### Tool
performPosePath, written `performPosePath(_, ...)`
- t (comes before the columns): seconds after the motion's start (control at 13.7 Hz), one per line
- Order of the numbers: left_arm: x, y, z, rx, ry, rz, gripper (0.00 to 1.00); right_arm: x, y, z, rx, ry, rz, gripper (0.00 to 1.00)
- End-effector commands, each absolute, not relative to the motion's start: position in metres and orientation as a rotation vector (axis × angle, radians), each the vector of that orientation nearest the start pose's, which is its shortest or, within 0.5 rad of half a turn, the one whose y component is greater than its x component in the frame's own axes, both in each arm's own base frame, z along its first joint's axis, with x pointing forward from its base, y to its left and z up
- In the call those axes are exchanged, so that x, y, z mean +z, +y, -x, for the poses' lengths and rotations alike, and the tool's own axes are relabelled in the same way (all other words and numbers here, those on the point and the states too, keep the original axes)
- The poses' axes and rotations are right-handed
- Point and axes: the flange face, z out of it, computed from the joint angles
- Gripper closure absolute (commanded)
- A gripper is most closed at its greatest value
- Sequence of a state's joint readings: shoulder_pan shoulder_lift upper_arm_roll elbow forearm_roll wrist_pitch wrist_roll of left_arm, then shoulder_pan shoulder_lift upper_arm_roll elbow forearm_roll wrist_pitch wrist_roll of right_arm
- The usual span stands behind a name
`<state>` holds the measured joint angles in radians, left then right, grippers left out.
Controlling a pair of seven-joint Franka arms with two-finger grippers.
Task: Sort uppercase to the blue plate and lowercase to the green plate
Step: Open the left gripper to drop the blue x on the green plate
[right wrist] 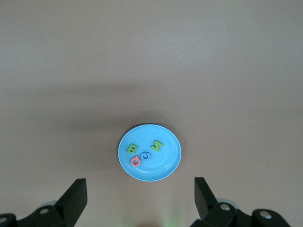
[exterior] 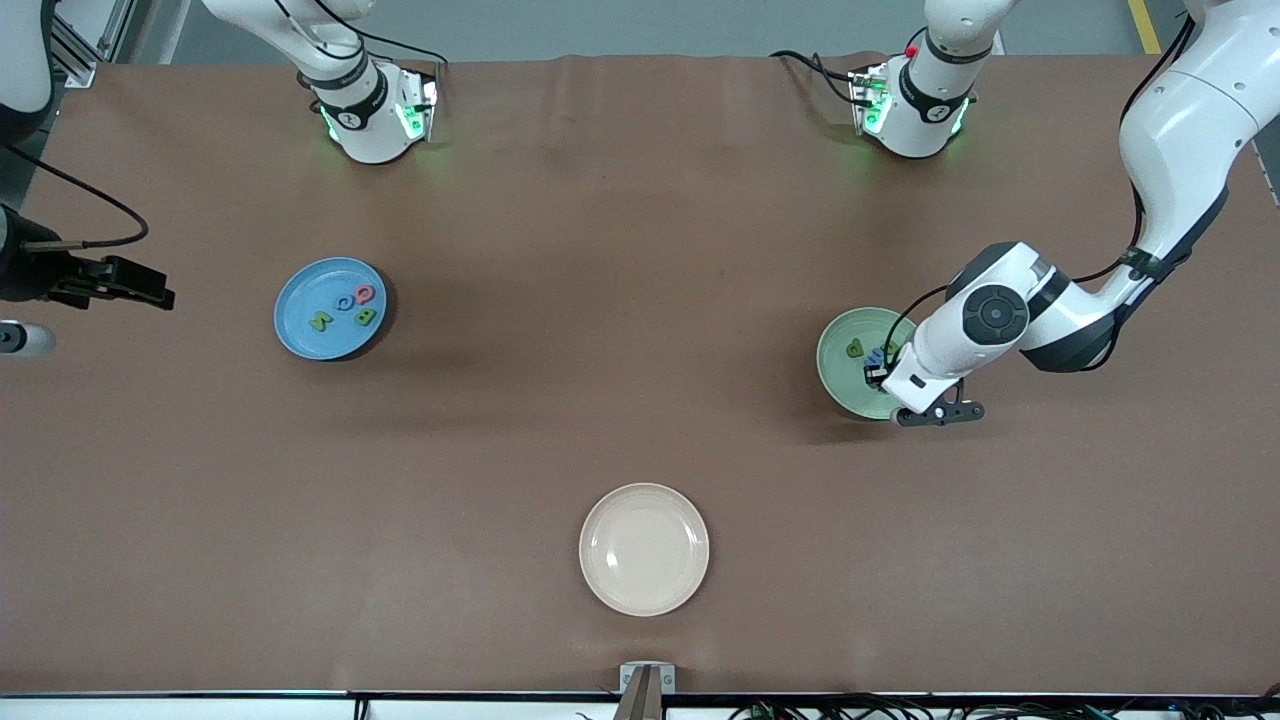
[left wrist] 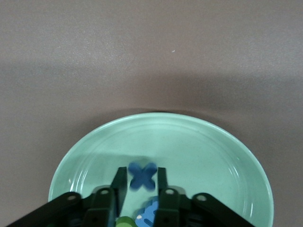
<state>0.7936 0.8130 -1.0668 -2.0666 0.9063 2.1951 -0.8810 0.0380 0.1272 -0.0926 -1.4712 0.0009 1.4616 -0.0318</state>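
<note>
The blue plate [exterior: 330, 308] lies toward the right arm's end of the table with the pink-red Q [exterior: 366, 293], blue G [exterior: 346, 302], green B [exterior: 365, 317] and green N [exterior: 321, 321] on it, while the right gripper [exterior: 150, 290] waits with jaws wide apart over bare table at that end. The cream plate [exterior: 644, 548] sits nearest the front camera, mid-table. The green plate [exterior: 850, 365] lies toward the left arm's end; the left gripper [left wrist: 141, 187] is low over it, fingers narrowly parted either side of the blue x [left wrist: 142, 176], and whether they touch it cannot be told.

A matte brown cloth-like covering [exterior: 620, 250] spreads over the whole wide table, faintly creased along one edge. A grey floor [exterior: 600, 25] shows above it, with a yellow line [exterior: 1143, 25] painted across (only a short stretch is visible). Light falls evenly, casting soft shadows.
</note>
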Motion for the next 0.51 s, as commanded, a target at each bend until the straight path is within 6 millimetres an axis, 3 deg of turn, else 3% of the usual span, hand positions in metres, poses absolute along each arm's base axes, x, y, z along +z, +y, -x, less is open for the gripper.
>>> performPosePath(0.0,0.204,-0.1286,-0.5499,0.089,-0.069,3.108,0.21,0.6148,-0.0313,-0.5643,0.192,0.059,3.13,0.0)
performPosePath(0.15,0.2045,-0.1302,-0.5502,0.091,-0.076,3.105,0.07,0.6164,-0.0286,-0.5604,0.218,0.052,3.126,0.0)
performPosePath(0.44,0.2106,-0.1306,-0.5551,0.07,-0.086,3.104,0.01,0.6228,-0.023,-0.5605,0.182,0.037,3.126,0.0)
